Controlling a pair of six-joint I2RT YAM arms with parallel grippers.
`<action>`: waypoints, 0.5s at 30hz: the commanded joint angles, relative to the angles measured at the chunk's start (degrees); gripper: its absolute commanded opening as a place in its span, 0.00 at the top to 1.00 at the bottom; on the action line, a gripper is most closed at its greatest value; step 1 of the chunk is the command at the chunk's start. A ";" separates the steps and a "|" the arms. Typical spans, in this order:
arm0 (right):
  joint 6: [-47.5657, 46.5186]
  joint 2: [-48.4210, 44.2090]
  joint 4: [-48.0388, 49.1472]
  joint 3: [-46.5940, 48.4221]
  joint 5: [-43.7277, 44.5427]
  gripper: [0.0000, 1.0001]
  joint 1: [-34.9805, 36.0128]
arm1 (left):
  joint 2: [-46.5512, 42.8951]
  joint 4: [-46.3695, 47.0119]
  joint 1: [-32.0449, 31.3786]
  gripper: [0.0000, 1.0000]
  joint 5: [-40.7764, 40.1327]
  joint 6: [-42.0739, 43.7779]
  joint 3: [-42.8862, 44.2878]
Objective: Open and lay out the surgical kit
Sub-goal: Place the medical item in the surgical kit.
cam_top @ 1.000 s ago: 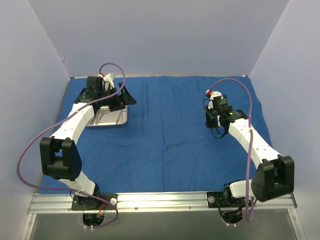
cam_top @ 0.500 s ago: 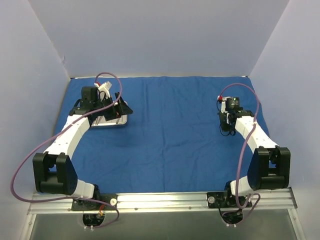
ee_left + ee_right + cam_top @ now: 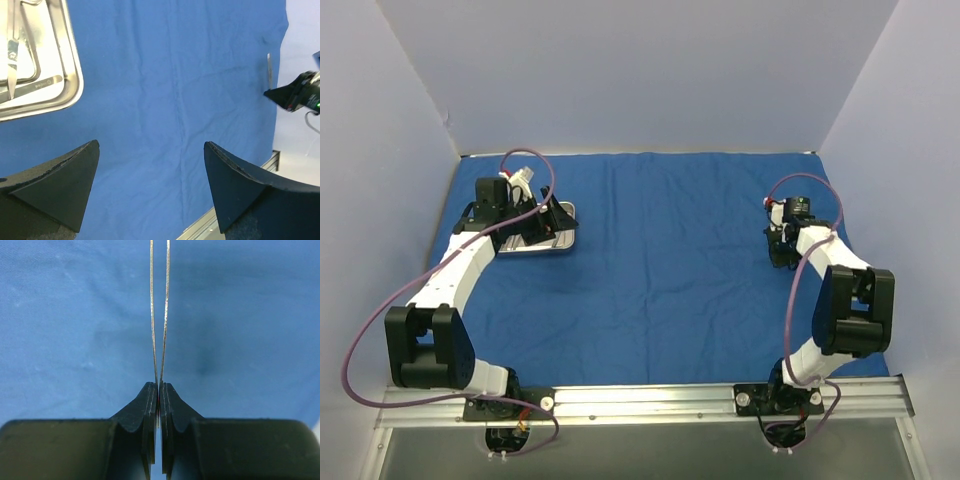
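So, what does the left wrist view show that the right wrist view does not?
Only the left wrist view: the steel tray with instruments in it, and the open left hand. Only the right wrist view: the two slim arms of the thin silver tool, pinched in the shut right hand. Both: the blue cloth, and that tool held by the right hand.

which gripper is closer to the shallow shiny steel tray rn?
Left. The left gripper hovers open just beside the shallow rectangular shiny steel tray. The right gripper is far across the royal-blue cloth, shut on a thin silver instrument.
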 commanded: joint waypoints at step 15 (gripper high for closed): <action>-3.82 5.56 2.96 3.05 -6.44 1.00 1.21 | 2.14 4.37 5.33 0.04 4.29 -2.79 -1.61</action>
